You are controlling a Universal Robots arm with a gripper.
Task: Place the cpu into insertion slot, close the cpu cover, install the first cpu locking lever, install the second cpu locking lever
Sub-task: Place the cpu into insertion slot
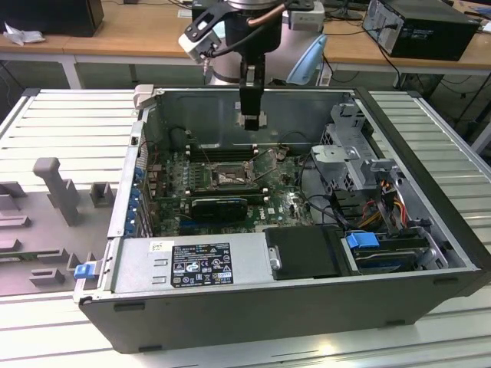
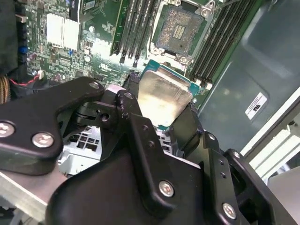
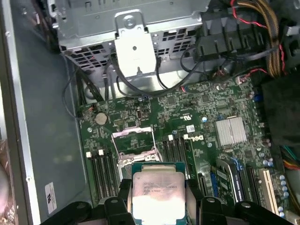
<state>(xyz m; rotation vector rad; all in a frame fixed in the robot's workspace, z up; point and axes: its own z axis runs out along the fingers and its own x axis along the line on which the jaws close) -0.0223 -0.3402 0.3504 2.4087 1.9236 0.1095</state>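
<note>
Your tool (image 1: 252, 116) hangs inside the open computer case (image 1: 430, 230), above the back of the green motherboard (image 1: 284, 203). It's holding the cpu (image 2: 164, 93), with the black fingers (image 2: 132, 93) closed in just to chip width on two opposite edges. The pale metal top faces both wrist cameras, and the chip is up in the air, not touching the board.

The insertion slot (image 2: 180, 30) sits just ahead of the chip in the second wrist view. It's uncovered, so you can see the dark contact field inside the silvery rim. Long black memory slots (image 2: 133, 23) run along both sides of it.

In the first wrist view, the silvery frame by the slot looks like the cpu cover (image 3: 132, 132) flipped open, though I can't be sure of its angle. The case lies on its side on the ribbed metal bench (image 1: 61, 115).
</note>
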